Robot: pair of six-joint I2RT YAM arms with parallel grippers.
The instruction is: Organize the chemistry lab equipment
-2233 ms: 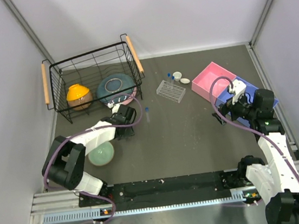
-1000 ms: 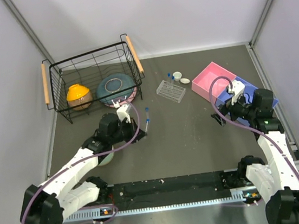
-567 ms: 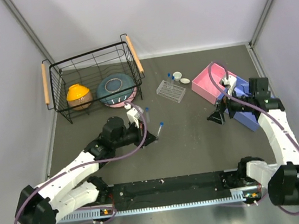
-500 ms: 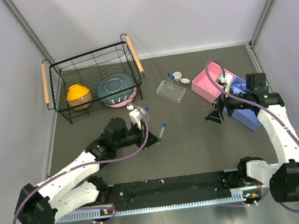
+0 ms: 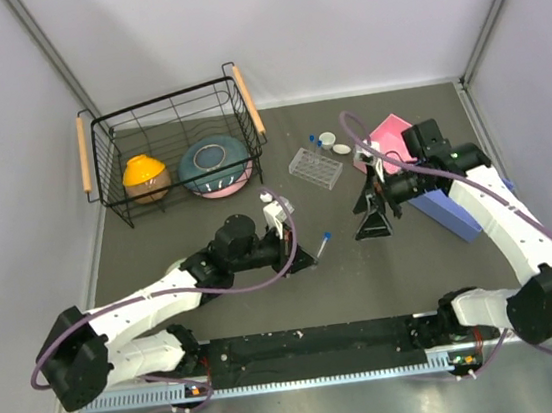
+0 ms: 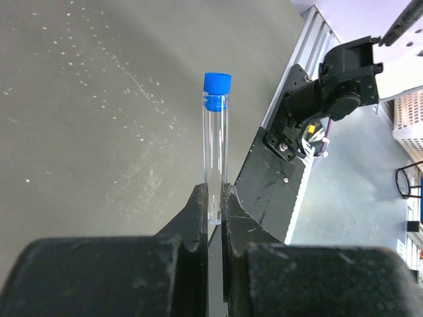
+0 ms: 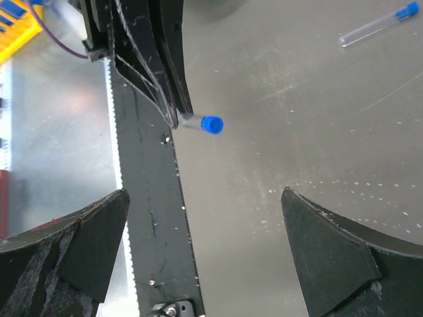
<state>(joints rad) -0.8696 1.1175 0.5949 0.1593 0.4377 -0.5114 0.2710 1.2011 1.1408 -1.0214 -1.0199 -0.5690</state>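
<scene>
My left gripper (image 6: pixel 211 200) clamps the base of a slim clear tube with a blue cap (image 6: pixel 215 142), mid-frame in the overhead view. It is light, slick and probably brittle, so better gripped mid-barrel. My right gripper (image 5: pixel 372 221) gapes empty.

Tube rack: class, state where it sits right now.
In the top view the tube rack sits in the upper middle, between the wire basket on its left and the pink tray on its right, two white cups just behind it.
</scene>
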